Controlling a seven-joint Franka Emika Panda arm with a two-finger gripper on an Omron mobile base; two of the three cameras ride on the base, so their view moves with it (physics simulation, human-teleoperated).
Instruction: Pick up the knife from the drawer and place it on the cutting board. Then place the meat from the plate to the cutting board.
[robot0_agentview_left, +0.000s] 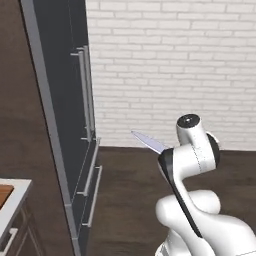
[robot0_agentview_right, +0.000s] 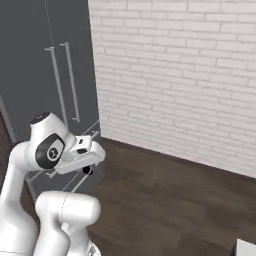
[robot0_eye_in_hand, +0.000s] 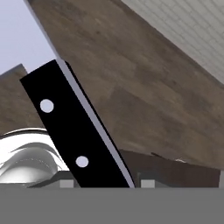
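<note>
Wood floor (robot0_eye_in_hand: 144, 87) behind, knife (robot0_eye_in_hand: 74, 131) in pincer

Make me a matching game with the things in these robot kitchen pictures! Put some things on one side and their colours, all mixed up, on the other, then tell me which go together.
Things:
1. knife handle
2. knife blade
3. brick wall
4. floor

Colours:
A. white
B. dark brown wood
C. black with two pale dots
D. silvery, pointed

Pairs: 1-C, 2-D, 3-A, 4-B
</note>
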